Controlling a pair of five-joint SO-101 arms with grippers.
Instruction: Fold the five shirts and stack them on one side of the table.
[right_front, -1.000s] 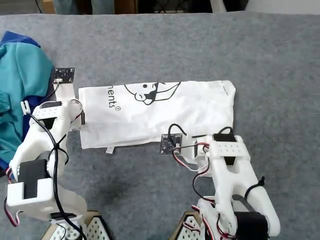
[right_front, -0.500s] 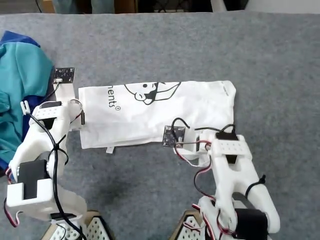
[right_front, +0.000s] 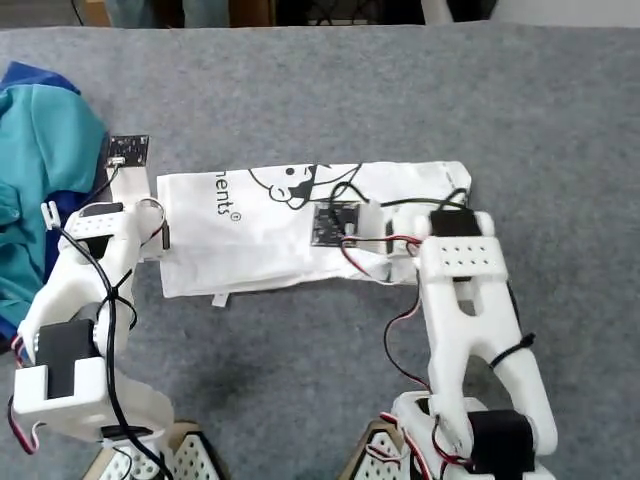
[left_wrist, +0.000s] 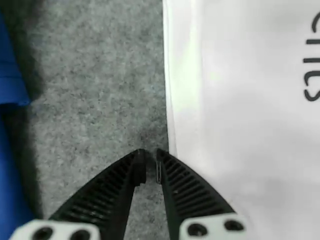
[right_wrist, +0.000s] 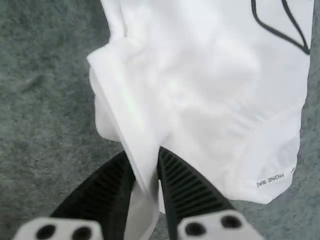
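Noted white printed cotton shirt (right_front: 250, 235), part-folded, mid grey felt surface (right_front: 560, 120). Right pincer (right_wrist: 146, 161) clamped on near hem, held over shirt body: lengthwise fold judged under way. Left pincer (left_wrist: 150, 161) almost shut, empty, just beside end edge. Next: lay hem flat, release.

The left gripper (left_wrist: 148, 162) sits low over the grey table (left_wrist: 95, 90), its black fingers (left_wrist: 115, 185) drawn almost together (just a thin slit between the tips). One finger overlaps the white shirt (left_wrist: 240, 100) at its hem. Blue cloth (left_wrist: 10, 75) lies beside the bare strip of table.
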